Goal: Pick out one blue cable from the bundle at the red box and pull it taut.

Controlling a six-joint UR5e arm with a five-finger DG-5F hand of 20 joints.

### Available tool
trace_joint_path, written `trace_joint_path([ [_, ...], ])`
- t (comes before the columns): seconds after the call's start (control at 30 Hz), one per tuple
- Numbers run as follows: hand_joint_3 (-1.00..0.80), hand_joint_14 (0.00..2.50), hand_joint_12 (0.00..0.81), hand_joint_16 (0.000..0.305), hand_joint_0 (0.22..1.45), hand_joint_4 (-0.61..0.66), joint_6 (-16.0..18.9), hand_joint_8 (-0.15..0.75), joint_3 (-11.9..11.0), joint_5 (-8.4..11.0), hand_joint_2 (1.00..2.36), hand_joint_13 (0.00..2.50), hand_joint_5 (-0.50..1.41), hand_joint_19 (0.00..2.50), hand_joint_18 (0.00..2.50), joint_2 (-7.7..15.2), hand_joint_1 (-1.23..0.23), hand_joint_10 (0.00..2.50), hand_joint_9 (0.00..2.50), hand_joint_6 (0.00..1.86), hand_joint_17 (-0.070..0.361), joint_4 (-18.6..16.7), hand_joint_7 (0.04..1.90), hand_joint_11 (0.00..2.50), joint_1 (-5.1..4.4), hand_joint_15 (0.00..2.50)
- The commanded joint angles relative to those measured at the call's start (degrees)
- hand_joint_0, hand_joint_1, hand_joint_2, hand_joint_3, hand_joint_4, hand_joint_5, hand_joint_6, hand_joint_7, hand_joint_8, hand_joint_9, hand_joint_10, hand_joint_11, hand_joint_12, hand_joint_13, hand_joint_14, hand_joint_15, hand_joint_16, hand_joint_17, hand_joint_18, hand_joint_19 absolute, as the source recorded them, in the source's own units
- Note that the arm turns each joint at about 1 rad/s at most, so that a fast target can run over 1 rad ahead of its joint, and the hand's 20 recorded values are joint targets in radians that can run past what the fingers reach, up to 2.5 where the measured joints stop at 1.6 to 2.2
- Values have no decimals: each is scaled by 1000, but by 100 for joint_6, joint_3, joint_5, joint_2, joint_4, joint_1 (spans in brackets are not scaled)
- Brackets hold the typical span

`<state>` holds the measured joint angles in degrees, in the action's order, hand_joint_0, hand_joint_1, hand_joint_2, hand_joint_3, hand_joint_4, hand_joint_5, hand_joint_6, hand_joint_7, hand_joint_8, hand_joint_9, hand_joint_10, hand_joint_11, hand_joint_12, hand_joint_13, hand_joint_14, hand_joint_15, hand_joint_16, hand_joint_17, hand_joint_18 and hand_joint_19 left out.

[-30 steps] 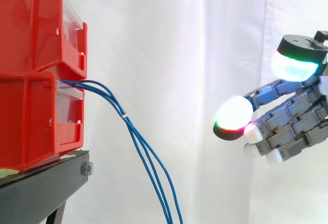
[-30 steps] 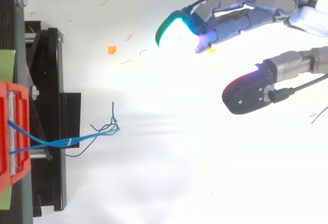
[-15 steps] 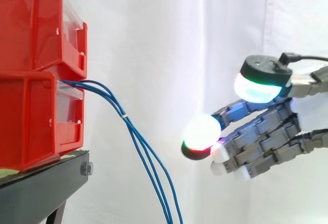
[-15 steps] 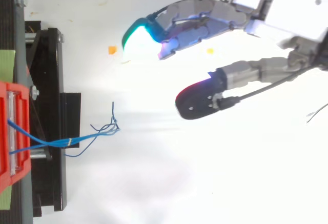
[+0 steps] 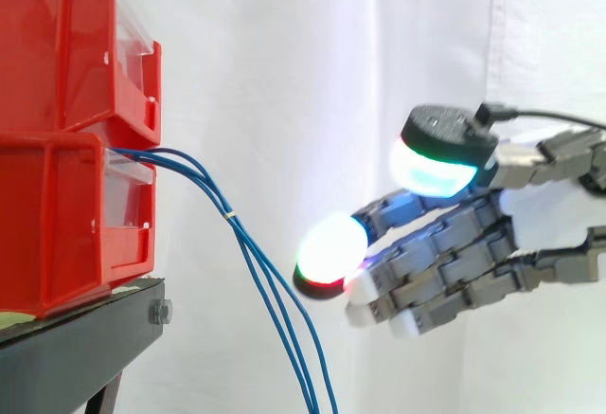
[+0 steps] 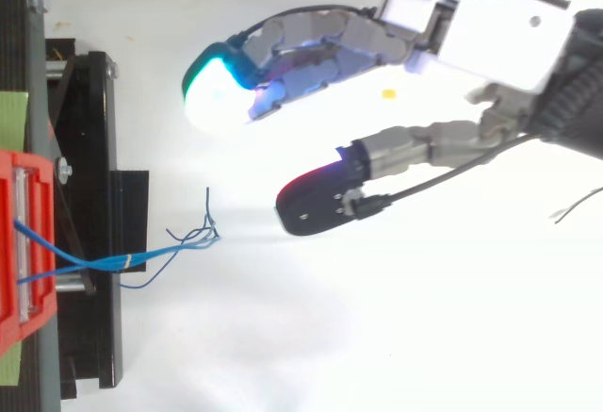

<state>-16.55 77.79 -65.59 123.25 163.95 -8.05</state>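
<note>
Blue cables [image 5: 258, 277] come out of the front of the lower red box [image 5: 57, 215]. A small pale band [image 5: 228, 213] ties them together just past the box, then they sag down and away beside the black stand [image 5: 76, 348]. All are slack and none is separated from the bundle. In the top view the loose ends [image 6: 203, 233] fan out a little beyond the stand.

Hand [image 5: 454, 262] is wide open: fingers stretched toward the cables and slightly bent, thumb [image 6: 316, 206] spread apart from them, nothing in its hold. It's near the bundle but not touching (top view shows a clear gap between the thumb pad and the cable ends, and the fingers sit off to one side of the cable line).

Progress, my read: approach only. Left to do: close the gap, single out one strand, pinch it, pull away from the box until it's straight.

Hard to see:
- The cables run off the bottom edge in the side view, so the lower run is cut off.
- Strand count is unclear. It looks like three, but they overlap.
- The anchor point inside the box is hidden.

A second red box [image 5: 57, 45] sits on top, with a white curtain [image 5: 284, 54] behind.
</note>
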Motion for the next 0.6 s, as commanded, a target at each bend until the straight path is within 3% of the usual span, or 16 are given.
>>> trace_joint_path([
  [0.0,-500,4,306,42,484,168,82,202,-247,-24,1000,472,-185,350,337,288,-623,10,699,502,95,14,692,222,-3,78],
  [0.13,-500,3,308,42,484,165,196,206,-537,-164,1000,475,-184,359,341,499,-623,10,700,502,95,14,694,230,5,82],
  [0.4,-500,4,307,42,485,168,214,201,-686,-261,1000,483,-183,376,350,709,-622,13,707,502,95,-267,697,243,-3,95],
  [0.57,-500,4,308,42,486,170,389,207,-730,-367,1000,491,-182,392,355,912,-621,10,713,502,95,-627,699,247,-21,101],
])
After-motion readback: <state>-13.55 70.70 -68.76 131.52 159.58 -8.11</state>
